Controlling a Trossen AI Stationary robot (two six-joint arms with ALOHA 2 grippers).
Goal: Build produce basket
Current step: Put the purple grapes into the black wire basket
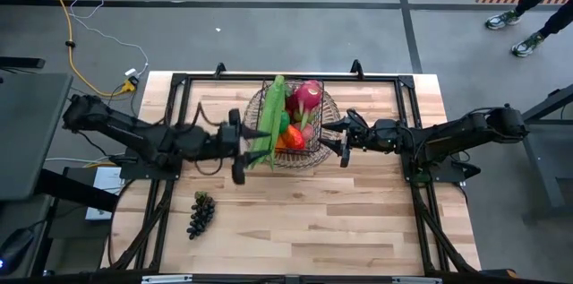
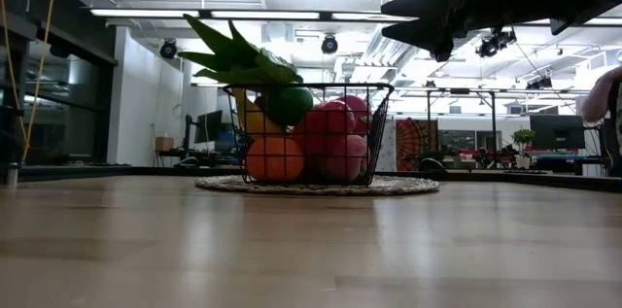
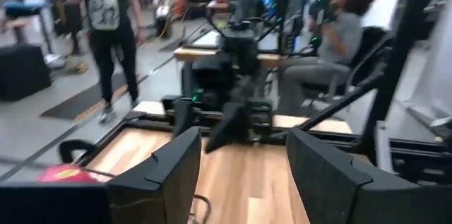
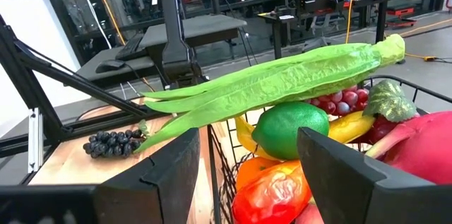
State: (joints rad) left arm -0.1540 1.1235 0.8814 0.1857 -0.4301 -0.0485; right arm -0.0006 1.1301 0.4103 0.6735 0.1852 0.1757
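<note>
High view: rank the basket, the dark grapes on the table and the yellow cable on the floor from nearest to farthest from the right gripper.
1. The basket, right beside the right gripper, on its left.
2. The dark grapes, lying loose on the table's near-left part, past the basket.
3. The yellow cable, on the floor beyond the table's far-left corner.

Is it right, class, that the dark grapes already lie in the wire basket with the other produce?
No. The dark grapes lie on the bare table, well apart from the wire basket; the high view shows it. The other produce is in the basket.
</note>
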